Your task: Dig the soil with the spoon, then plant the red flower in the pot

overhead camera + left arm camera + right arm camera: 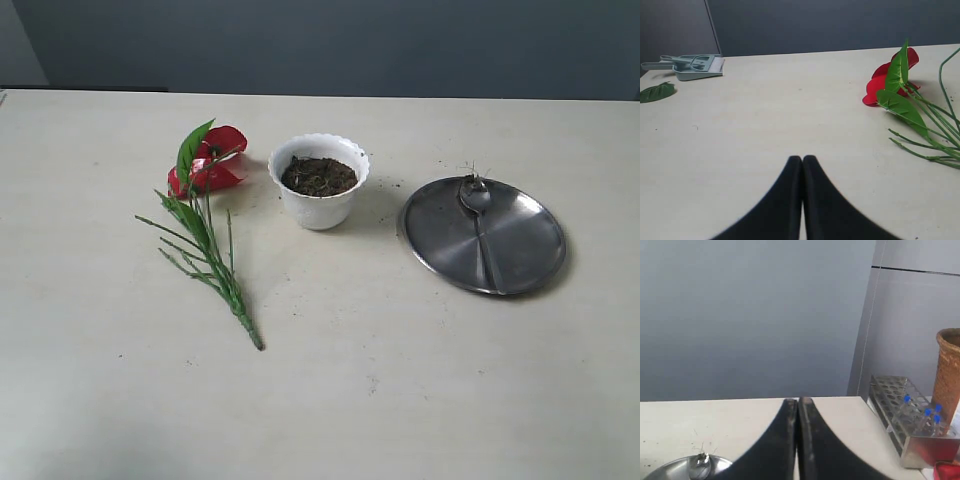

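Observation:
The white scalloped pot (320,195) stands mid-table, filled with dark brown soil (318,176). To its left the red flower (212,160) lies flat, its green stems trailing toward the front; it also shows in the left wrist view as the red flower (890,77). The silver spoon (479,222) lies on the round steel plate (520,255) at the right, a bit of soil at its head; the spoon (701,460) shows in the right wrist view. My left gripper (802,159) is shut and empty above bare table. My right gripper (798,401) is shut and empty. Neither arm appears in the exterior view.
A green dustpan with brush (692,66) and a loose green leaf (656,92) lie at the table's far edge in the left wrist view. A test-tube rack (907,425) and a woven basket (947,370) stand beside the table in the right wrist view.

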`<control>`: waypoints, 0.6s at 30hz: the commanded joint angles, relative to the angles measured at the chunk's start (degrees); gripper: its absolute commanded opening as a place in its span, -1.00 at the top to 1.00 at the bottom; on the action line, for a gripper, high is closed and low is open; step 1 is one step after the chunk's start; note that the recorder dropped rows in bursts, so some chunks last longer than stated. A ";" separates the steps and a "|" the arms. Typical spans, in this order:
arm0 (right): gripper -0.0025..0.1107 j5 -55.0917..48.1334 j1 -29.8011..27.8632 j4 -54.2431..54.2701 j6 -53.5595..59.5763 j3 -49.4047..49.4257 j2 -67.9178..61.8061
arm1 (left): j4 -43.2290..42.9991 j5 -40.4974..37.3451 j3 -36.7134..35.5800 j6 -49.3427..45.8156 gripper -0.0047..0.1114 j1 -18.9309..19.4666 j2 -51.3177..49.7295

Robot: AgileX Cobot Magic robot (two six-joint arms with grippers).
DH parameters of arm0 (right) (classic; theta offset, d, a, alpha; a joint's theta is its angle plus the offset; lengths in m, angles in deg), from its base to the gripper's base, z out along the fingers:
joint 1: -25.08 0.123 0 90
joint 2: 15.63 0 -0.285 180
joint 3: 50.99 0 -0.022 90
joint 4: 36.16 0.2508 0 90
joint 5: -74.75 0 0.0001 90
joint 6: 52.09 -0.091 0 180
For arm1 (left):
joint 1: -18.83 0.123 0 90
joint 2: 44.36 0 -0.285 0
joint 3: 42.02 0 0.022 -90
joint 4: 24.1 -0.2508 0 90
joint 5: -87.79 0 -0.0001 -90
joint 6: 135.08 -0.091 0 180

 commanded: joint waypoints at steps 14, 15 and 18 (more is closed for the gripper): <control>0.96 3.49 -0.25 4.37 0.40 12.44 5.36 | -0.38 0.34 -0.30 0.04 0.91 -0.01 0.37; 0.96 3.49 -0.25 4.55 0.51 13.09 6.49 | -0.38 0.34 -0.30 0.04 0.91 -0.01 0.37; 0.96 3.59 -0.25 6.03 1.86 15.61 9.83 | -0.38 0.34 -0.30 0.04 0.91 -0.01 0.37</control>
